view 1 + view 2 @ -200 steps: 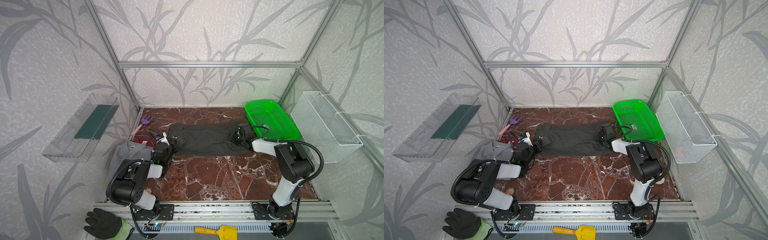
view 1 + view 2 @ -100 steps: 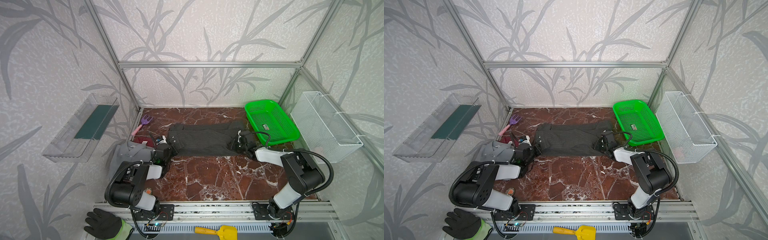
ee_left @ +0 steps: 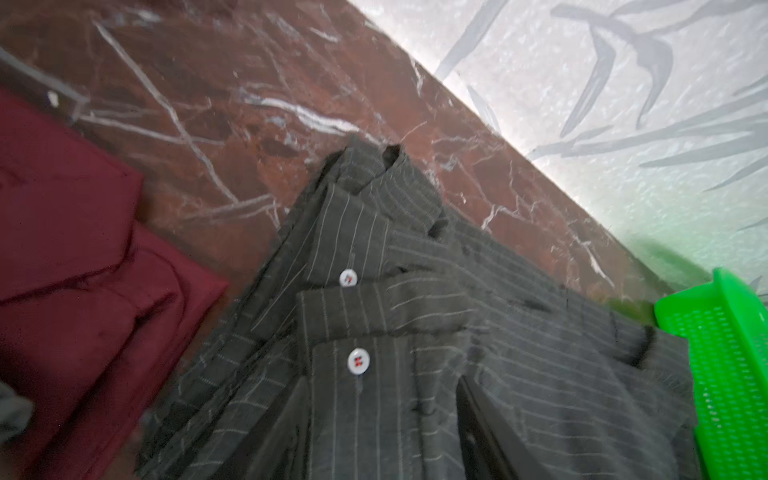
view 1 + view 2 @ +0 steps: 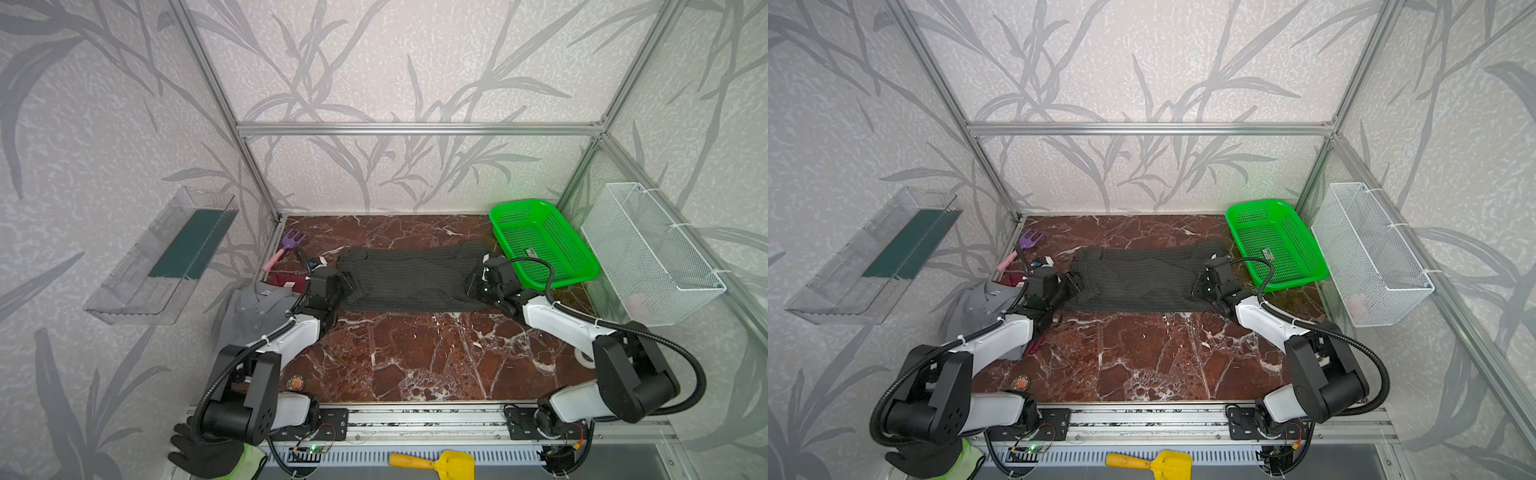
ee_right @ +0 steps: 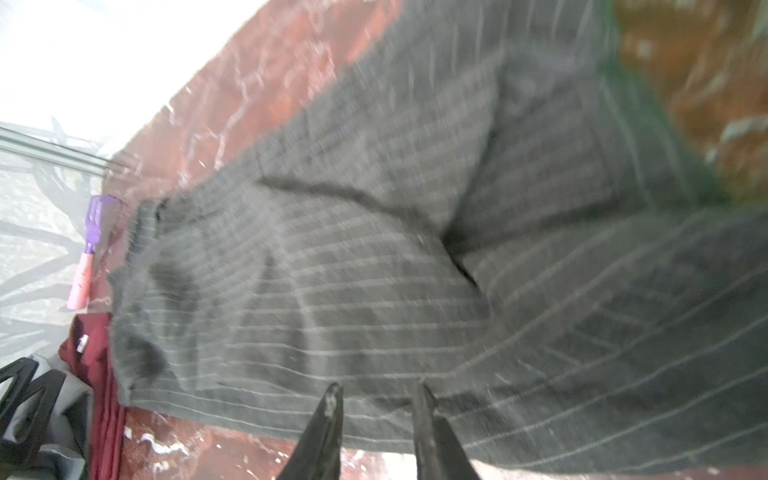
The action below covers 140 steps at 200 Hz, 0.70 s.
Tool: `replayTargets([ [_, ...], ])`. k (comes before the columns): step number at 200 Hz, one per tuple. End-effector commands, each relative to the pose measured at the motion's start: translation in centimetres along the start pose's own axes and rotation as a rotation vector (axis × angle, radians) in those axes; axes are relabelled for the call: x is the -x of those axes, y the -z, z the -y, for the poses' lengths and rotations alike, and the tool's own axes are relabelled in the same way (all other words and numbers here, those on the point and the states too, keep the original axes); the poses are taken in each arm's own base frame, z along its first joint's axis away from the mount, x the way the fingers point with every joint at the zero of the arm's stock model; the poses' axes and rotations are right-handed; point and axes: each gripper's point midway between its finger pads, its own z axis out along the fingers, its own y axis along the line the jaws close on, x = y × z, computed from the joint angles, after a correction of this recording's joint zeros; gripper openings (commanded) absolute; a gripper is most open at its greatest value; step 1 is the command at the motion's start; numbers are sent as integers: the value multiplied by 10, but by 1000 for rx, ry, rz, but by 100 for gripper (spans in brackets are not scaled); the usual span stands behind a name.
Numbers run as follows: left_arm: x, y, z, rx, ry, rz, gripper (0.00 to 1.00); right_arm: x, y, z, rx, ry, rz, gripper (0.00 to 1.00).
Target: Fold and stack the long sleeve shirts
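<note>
Progress looks partial. Farthest left, the mid-grey shirt (image 4: pixel 253 307) lies rumpled at the edge of the worktop (image 4: pixel 415 357), partly under the left arm, but seems already folded. Beneath it, the dark red shirt (image 3: pixel 83 266) lies in flat layers and looks folded. The left tool (image 4: pixel 348 286) sits at the collar end of the pinstriped shirt (image 4: pixel 409 282). Its jaws stand apart over the buttoned placket and pinch nothing. That shirt lies across the back-middle of the worktop as a long band, with its sleeves apparently turned in over the body. At its far end, near the green basket (image 4: pixel 540 241), the right tool (image 5: pixel 377 397) hovers at the hem. Its jaws are a little apart and no cloth shows between them. Probably left: shortening this band and stacking it on the other two.
</note>
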Motion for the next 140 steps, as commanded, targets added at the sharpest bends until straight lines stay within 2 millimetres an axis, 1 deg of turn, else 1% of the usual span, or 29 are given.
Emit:
replayTargets([
  [1, 10, 5, -8, 131, -66, -42, 60, -1, -7, -8, -23, 36, -45, 31],
  [12, 15, -4, -4, 150, -81, -66, 61, -4, -16, -13, -14, 25, -69, 31],
  [28, 9, -25, 0, 177, -109, -148, 61, -6, -28, -19, -18, 34, -82, 31],
  [43, -7, -42, 0, 210, -103, -258, 61, -10, -42, -21, -32, 30, -107, 31],
  [52, -16, -53, -1, 229, -108, -296, 61, -12, -48, -22, -41, 22, -120, 31],
  [56, -21, -58, -3, 236, -107, -313, 61, -19, -56, -16, -61, 17, -145, 31],
  [73, -36, -71, -12, 291, -120, -359, 61, -28, -71, -8, -101, 2, -186, 32],
  [82, -44, -73, -16, 323, -139, -384, 61, -31, -77, -3, -123, -2, -201, 32],
  [93, -48, -72, -21, 369, -169, -389, 61, -35, -83, 5, -163, 4, -219, 33],
  [126, -64, -63, -28, 413, -187, -392, 61, -31, -101, 23, -239, 19, -239, 34],
  [140, -74, -56, -33, 433, -180, -406, 61, -28, -108, 29, -258, 19, -254, 34],
])
